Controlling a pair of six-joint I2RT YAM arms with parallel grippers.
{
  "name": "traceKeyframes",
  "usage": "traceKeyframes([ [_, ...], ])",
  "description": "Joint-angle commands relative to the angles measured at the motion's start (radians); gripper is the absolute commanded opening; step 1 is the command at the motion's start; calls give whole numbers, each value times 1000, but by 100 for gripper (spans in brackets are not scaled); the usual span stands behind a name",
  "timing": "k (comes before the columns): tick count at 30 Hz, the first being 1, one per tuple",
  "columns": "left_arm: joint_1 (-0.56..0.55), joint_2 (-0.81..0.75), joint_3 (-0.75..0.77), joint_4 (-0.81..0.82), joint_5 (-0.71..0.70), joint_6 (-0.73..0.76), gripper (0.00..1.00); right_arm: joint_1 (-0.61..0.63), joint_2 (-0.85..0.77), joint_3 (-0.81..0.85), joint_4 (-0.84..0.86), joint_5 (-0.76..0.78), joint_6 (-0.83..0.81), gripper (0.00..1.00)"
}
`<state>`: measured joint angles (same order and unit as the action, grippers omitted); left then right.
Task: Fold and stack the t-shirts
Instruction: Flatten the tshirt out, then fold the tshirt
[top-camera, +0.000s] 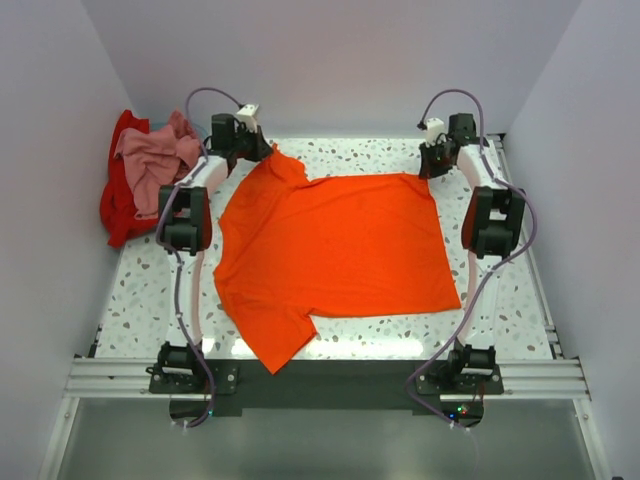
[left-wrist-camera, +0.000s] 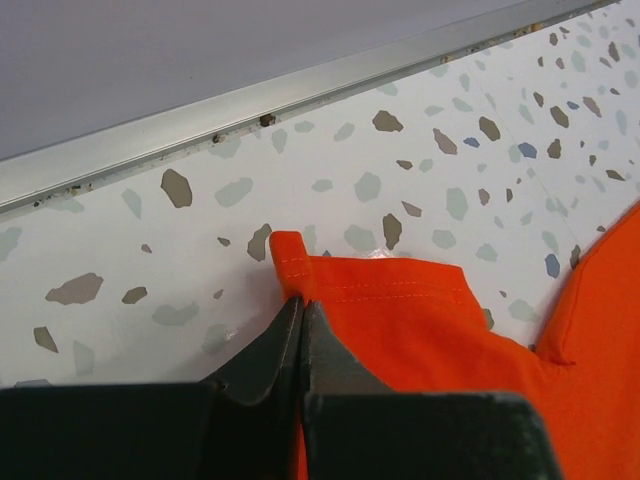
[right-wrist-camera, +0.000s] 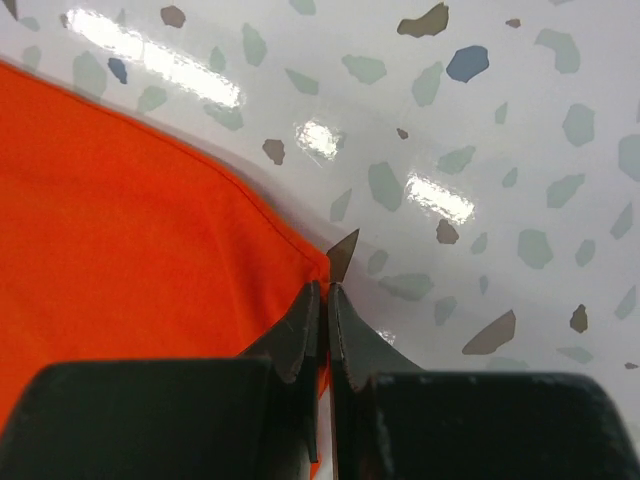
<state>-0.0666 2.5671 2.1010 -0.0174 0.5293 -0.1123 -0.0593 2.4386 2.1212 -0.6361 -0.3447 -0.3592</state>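
Note:
The bright orange t-shirt lies spread nearly flat on the speckled table, one sleeve hanging toward the near edge. My left gripper is shut on its far left corner; the left wrist view shows the hemmed orange cloth pinched at the left gripper's tips. My right gripper is shut on the far right corner; the right wrist view shows the orange corner pinched at the right gripper's tips. The dusty pink t-shirt lies crumpled on the red t-shirt at the far left.
A metal rail runs along the table's far edge, just beyond the left gripper. White walls close in the table on three sides. An aluminium frame carries both arm bases at the near edge.

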Motion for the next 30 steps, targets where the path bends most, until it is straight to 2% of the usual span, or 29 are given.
traceKeyframes([
  [1,28,-148,-54,122,66,14,0,-5,-124,-27,7,-39,-38,0],
  [13,56,-284,-211,180,156,51,0,-11,-223,-92,3,-63,-69,0],
  [22,111,-472,-491,237,228,94,0,-16,-294,-170,-30,-62,-170,0],
  [30,149,-602,-614,229,316,137,0,-31,-354,-234,-50,-89,-259,0],
])
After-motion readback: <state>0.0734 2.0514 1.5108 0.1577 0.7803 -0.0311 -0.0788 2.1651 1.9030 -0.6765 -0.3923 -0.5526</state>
